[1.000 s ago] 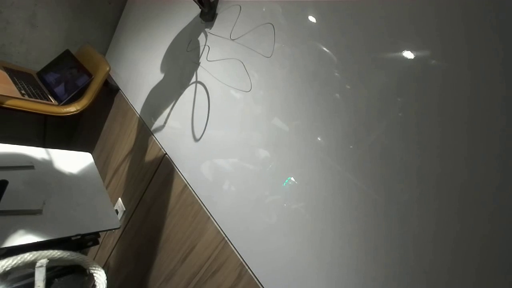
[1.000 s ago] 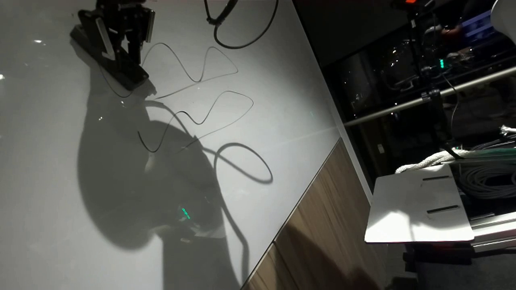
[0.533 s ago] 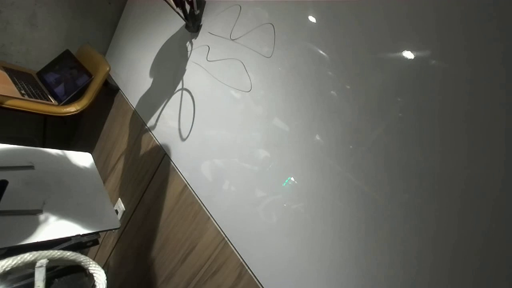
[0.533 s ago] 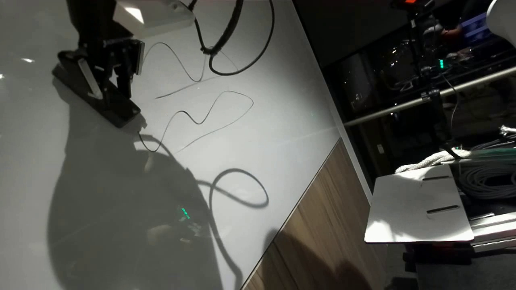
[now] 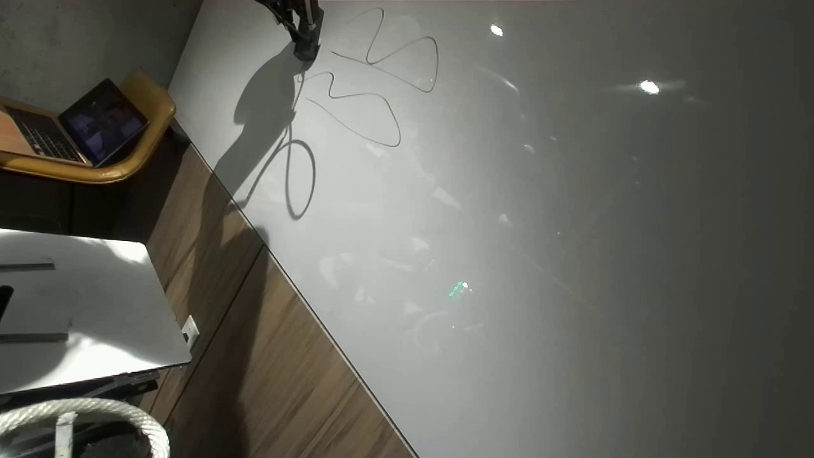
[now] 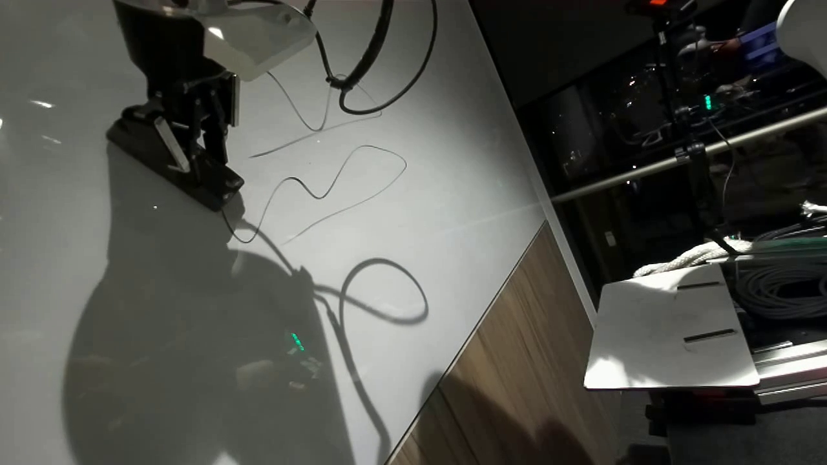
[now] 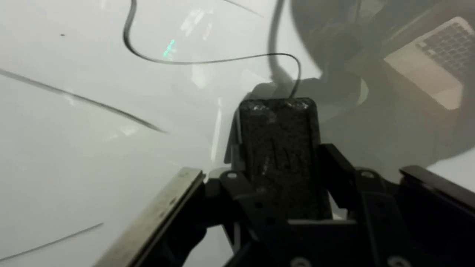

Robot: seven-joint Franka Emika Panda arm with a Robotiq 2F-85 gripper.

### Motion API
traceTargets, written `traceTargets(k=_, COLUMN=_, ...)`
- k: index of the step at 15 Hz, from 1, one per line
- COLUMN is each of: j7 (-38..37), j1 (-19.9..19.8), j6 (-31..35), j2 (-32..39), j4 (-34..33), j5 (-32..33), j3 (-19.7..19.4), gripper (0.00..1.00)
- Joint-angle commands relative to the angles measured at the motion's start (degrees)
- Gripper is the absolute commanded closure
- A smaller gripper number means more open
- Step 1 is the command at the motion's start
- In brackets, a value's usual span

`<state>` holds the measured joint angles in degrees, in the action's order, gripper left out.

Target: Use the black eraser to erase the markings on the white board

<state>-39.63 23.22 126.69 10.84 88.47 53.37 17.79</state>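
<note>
Black and oblong, the eraser [image 7: 276, 126] is sitting in the tool [image 7: 284, 159], whose jaws are clamping its sides; whether it is touching the white board [image 7: 111, 178], we are unable to tell. Looping markings [image 7: 178, 63] are running out from its end ahead of the tool and lying beside it. Farther from the tool, we are seeing wood panelling [image 6: 510, 342] and, well apart, a small white table [image 6: 659, 329].

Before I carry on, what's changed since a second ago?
In an exterior view, the black eraser has shifted down the picture, edging right over the last half second; its lower end now appears to meet the left tip of the lower scribble. A pale part of the arm has come into view. Unchanged: the fingers grip the eraser; the rest of the lower scribble looks the same. Any marks behind the eraser are hidden.
</note>
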Motion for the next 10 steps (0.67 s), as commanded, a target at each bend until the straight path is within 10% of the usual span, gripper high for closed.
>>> traceTargets(k=1, j7=3.37, j1=-2.12, j6=-1.58, j2=-4.57, j4=1.67, j5=2.09, j3=-3.17, gripper=0.72)
traceTargets(k=10, j7=1.34, j1=-12.68, j6=0.33, j2=-23.92, j4=19.99, j5=-0.94, j3=-8.10, gripper=0.72)
